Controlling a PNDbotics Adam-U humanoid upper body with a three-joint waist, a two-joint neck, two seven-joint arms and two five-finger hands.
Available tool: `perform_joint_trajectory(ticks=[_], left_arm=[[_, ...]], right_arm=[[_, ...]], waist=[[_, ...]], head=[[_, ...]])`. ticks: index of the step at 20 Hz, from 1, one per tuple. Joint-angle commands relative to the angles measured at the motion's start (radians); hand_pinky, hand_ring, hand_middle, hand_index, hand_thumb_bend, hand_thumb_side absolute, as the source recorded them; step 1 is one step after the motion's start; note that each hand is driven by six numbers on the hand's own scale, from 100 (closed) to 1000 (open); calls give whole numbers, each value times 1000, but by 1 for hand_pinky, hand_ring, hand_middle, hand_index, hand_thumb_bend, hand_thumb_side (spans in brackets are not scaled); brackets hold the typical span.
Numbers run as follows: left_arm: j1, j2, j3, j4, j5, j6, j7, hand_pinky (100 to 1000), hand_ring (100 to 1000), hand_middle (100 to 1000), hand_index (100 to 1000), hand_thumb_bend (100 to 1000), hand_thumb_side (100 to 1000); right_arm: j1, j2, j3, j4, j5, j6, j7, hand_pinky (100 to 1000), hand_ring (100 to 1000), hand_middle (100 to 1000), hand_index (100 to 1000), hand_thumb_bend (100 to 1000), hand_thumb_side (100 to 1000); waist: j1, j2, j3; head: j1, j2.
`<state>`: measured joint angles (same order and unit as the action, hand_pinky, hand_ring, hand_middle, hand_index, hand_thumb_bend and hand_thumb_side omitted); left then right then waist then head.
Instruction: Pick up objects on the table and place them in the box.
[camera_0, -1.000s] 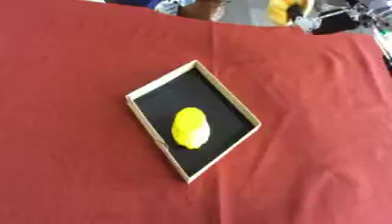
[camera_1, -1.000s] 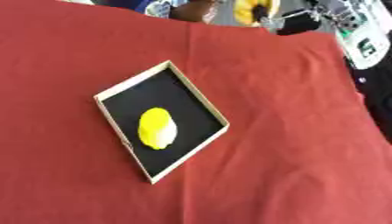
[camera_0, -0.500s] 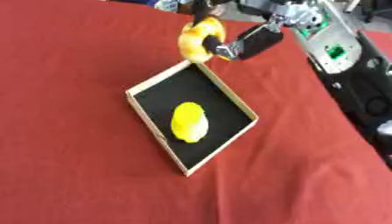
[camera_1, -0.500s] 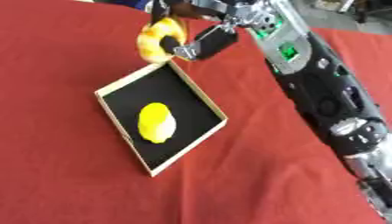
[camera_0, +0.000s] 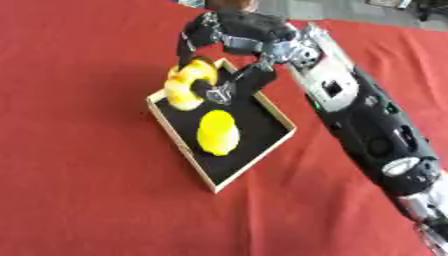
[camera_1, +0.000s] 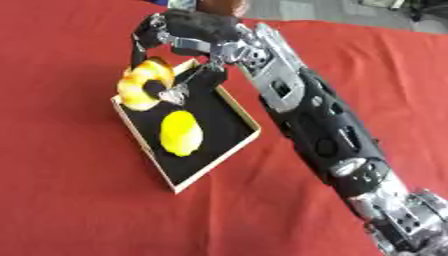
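Observation:
A shallow wooden box (camera_0: 282, 120) with a black floor lies askew on the red cloth. Inside it rests a yellow cup-shaped object (camera_0: 218, 132). My right hand (camera_0: 234, 39) reaches in from the lower right, its fingers and thumb curled round a yellow-orange ring-shaped object (camera_0: 188, 85), like a doughnut. The ring hangs over the box's far left corner, just above the rim. My left hand shows in neither view.
A red tablecloth (camera_0: 79, 185) covers the table, with bare cloth all around the box. My right forearm (camera_0: 363, 125) crosses the upper right of the view down to the lower right corner. Blurred items lie beyond the far edge.
My right arm has reached farther in and lowered; the ring object has come from beyond the box's far corner to over its far left corner. The camera has also shifted.

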<state>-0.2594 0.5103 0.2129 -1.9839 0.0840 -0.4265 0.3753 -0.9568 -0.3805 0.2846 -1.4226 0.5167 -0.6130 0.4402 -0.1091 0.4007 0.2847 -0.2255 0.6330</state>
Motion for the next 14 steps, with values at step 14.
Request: perform_joint_trajectory(ticks=[14], left_arm=[[17,11,5,-16,-3,6,-4,827,698,843,874,100,673]], right_arm=[[63,16,-27,69,200,6,-119,795,718,512,595,100,198]], waist=[[13,-14,-3]], head=[[3,-7]])
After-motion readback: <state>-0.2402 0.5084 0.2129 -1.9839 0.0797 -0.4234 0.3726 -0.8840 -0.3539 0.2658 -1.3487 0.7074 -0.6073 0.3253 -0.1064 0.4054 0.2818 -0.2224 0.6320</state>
